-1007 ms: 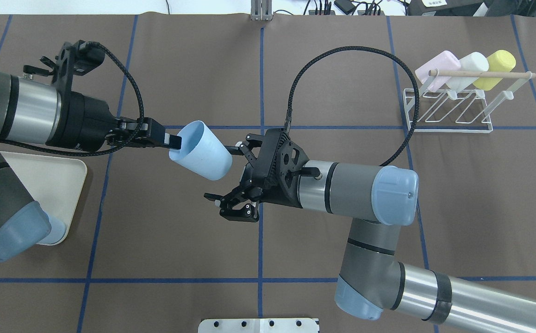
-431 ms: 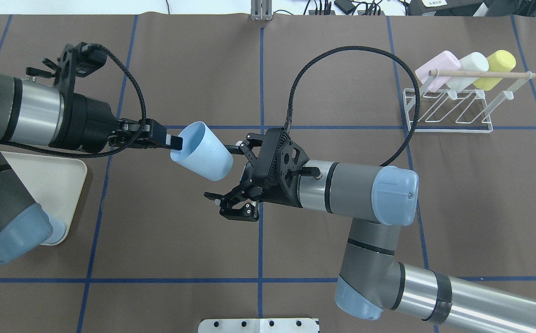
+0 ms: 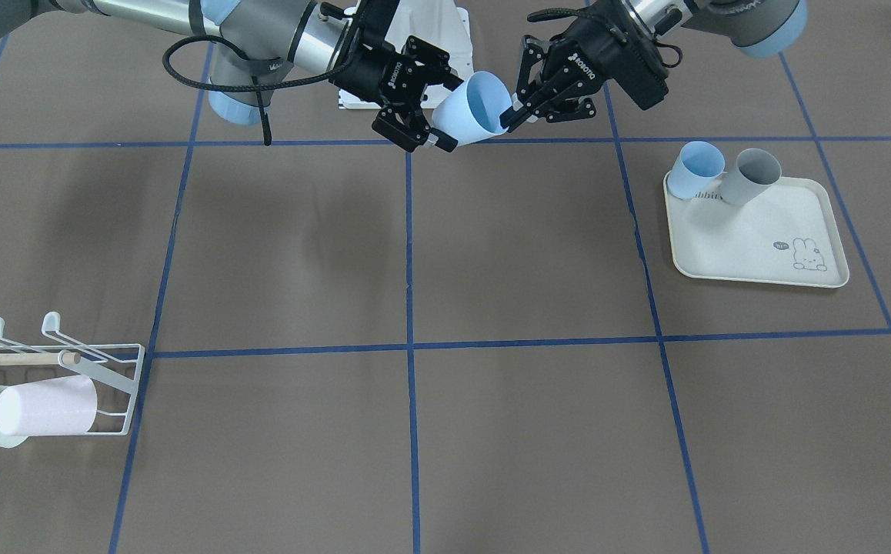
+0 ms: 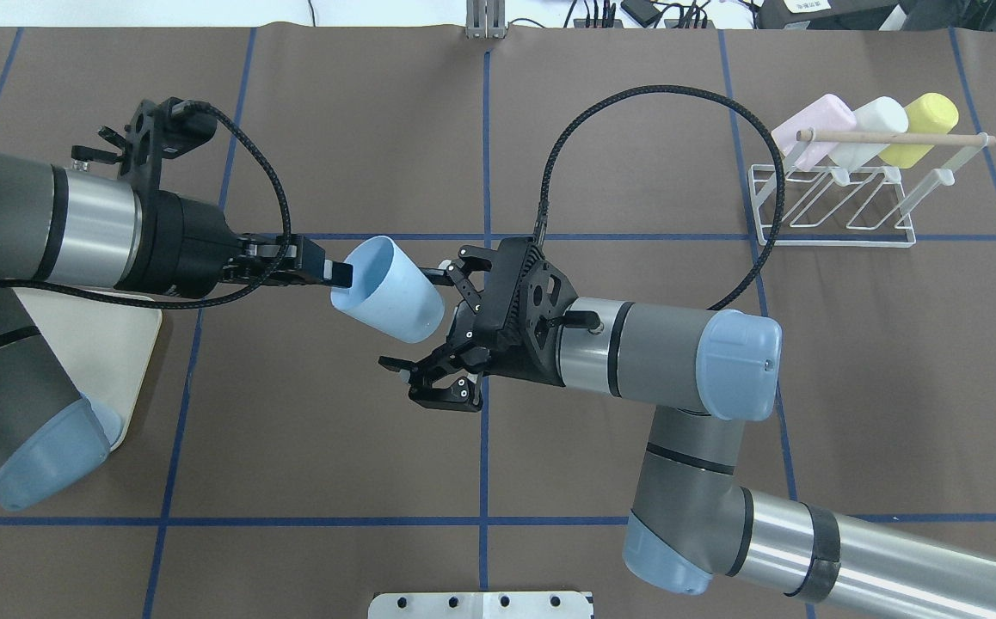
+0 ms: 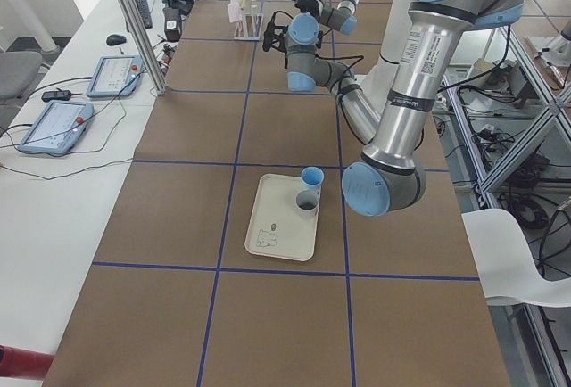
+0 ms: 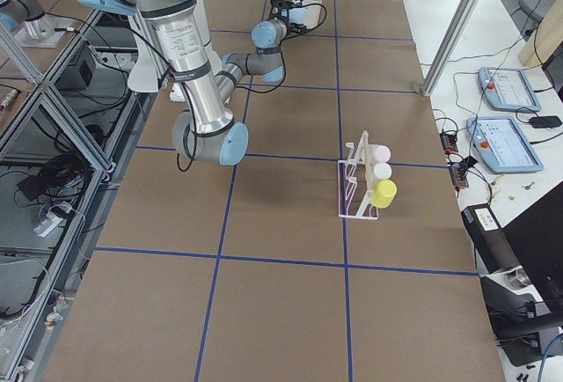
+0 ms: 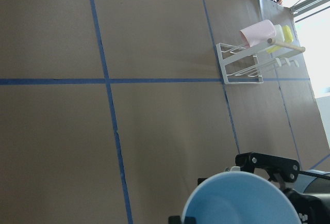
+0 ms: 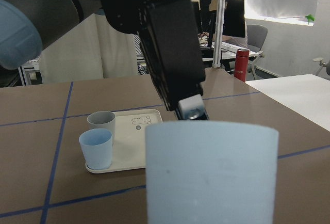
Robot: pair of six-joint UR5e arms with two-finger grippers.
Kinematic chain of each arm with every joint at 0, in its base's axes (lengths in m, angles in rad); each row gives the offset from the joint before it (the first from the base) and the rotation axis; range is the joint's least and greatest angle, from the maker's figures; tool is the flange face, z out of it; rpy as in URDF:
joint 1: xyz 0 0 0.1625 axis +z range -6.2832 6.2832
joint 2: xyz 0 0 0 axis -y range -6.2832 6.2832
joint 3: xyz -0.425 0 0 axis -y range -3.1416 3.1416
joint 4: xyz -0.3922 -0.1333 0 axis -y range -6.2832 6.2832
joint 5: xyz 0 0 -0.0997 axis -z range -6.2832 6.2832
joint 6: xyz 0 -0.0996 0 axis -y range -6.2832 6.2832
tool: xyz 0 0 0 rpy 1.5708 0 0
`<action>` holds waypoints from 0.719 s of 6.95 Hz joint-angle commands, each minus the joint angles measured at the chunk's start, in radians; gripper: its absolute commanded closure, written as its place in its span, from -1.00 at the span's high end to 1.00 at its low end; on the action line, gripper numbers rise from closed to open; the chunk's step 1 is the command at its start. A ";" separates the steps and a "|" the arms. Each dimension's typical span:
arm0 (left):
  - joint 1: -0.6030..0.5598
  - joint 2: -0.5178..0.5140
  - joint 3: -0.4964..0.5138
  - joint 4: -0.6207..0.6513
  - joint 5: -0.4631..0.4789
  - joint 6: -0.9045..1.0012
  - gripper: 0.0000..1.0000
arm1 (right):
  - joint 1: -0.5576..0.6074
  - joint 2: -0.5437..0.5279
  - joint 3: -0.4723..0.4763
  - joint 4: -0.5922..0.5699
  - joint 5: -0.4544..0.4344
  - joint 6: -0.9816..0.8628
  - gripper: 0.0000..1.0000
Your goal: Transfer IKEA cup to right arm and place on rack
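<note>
The light-blue IKEA cup [image 4: 390, 291] hangs tilted above the table's middle, its mouth toward the left arm. My left gripper [image 4: 339, 275] is shut on the cup's rim, one finger inside the mouth. The right arm's gripper [image 4: 417, 320] is open, and the cup's base sits between its spread fingers without being clamped. The front-facing view shows the same cup [image 3: 472, 108], left gripper [image 3: 505, 119] and right gripper [image 3: 442, 110]. The cup [image 8: 211, 170] fills the lower middle of the right wrist view. The white wire rack [image 4: 833, 206] stands at the far right.
Pink, white and yellow cups [image 4: 863, 127] lie on the rack's prongs under a wooden dowel. A cream rabbit-print tray [image 3: 753, 238] on the robot's left side holds a blue cup [image 3: 698, 169] and a grey cup [image 3: 752, 175]. A black cable [image 4: 661, 94] loops above the right wrist.
My left arm has moved slightly to the right with the cup, bringing the cup's base a little further in between the right gripper's open fingers. The right arm has barely moved.
</note>
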 commanded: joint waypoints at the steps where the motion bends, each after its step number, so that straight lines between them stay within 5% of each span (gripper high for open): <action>1: 0.003 0.000 -0.001 0.000 -0.005 -0.001 -1.00 | 0.000 -0.004 -0.002 0.003 -0.003 0.000 0.60; 3: 0.003 0.000 -0.001 0.000 -0.008 0.001 -1.00 | 0.003 -0.010 -0.002 0.003 -0.006 0.000 -0.21; 4: 0.003 0.000 0.001 -0.002 -0.008 0.004 -0.16 | 0.005 -0.013 -0.002 0.003 -0.027 0.000 -0.48; 5: 0.003 -0.002 -0.002 -0.003 -0.002 0.007 0.99 | 0.005 -0.015 -0.002 0.002 -0.041 -0.002 -0.57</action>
